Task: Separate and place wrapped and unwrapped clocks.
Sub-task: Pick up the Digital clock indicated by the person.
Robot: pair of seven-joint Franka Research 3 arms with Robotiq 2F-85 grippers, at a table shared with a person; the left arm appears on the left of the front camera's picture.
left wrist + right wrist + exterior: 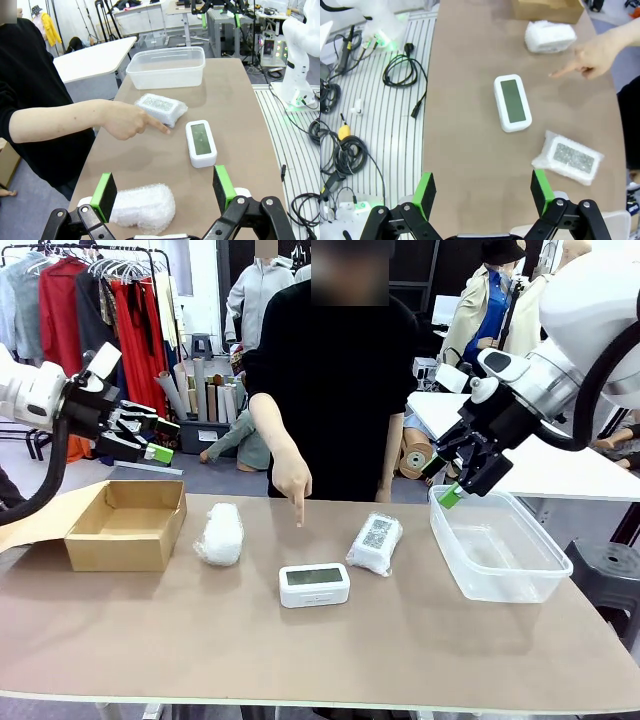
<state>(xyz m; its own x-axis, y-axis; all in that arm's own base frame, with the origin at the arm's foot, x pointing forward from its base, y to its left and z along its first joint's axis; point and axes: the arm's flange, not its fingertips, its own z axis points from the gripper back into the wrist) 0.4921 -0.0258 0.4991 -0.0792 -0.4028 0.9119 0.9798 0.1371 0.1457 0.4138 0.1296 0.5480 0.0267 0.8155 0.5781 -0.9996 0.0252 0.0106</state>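
A: Grippers?
B: Left gripper [158, 440] and right gripper [447, 480] both spread wide, holding nothing, raised over the table's [450, 640] ends.
A: Clocks?
B: Bare clock [314, 584] mid-table, between plain bundle [221, 533] and bundle with clock screen showing through. Plain bundle's contents hidden.

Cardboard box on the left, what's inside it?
The cardboard box shows bare brown floor, no clock visible. Its near wall covers the floor's front strip, so that part cannot be checked.

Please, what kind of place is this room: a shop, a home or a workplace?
Most likely a robot lab or workshop, not a home. A rack of clothes stands behind the brown table, cables lie loose on the grooved floor, and a white work table stands nearby.
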